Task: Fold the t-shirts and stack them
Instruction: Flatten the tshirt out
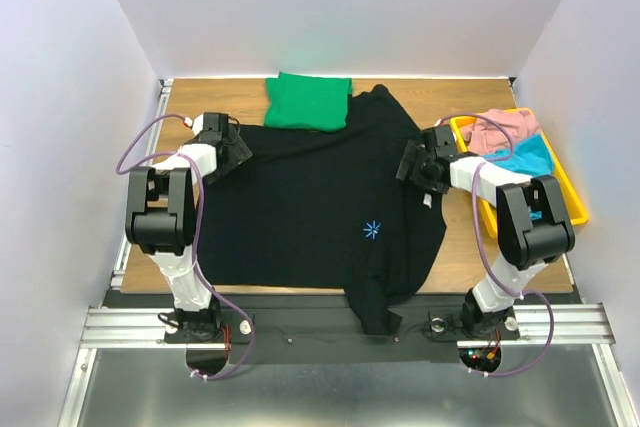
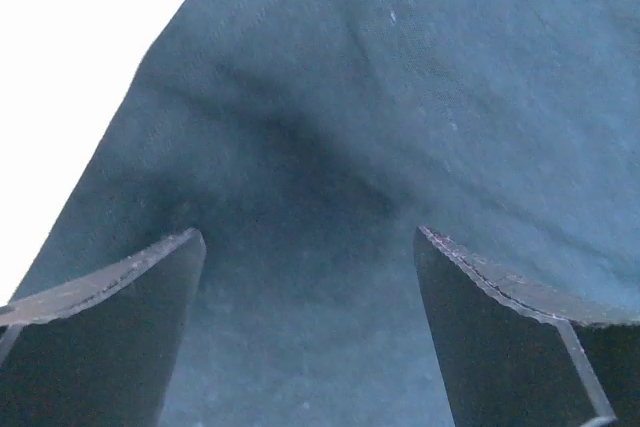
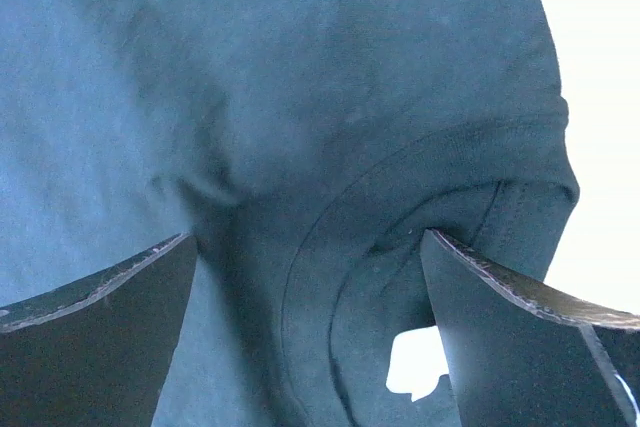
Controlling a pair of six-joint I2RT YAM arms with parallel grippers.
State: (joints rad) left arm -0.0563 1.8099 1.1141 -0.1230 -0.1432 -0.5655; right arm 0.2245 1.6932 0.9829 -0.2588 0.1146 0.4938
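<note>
A large black t-shirt (image 1: pixel 310 207) lies spread over the table, its light-blue starburst print (image 1: pixel 372 230) right of centre; one part hangs over the front edge. A folded green t-shirt (image 1: pixel 308 101) sits at the back. My left gripper (image 1: pixel 232 152) hovers open over the black shirt's left edge; the left wrist view shows only dark cloth (image 2: pixel 330 147) between its fingers (image 2: pixel 120 337). My right gripper (image 1: pixel 420 165) stands open over the shirt's right side, at the collar (image 3: pixel 430 207), where a white neck tag (image 3: pixel 415 367) shows.
A yellow bin (image 1: pixel 565 182) at the right holds pink cloth (image 1: pixel 500 130) and turquoise cloth (image 1: pixel 528 159). White walls enclose the wooden table (image 1: pixel 200 97) on three sides. A metal rail (image 1: pixel 320 325) runs along the front.
</note>
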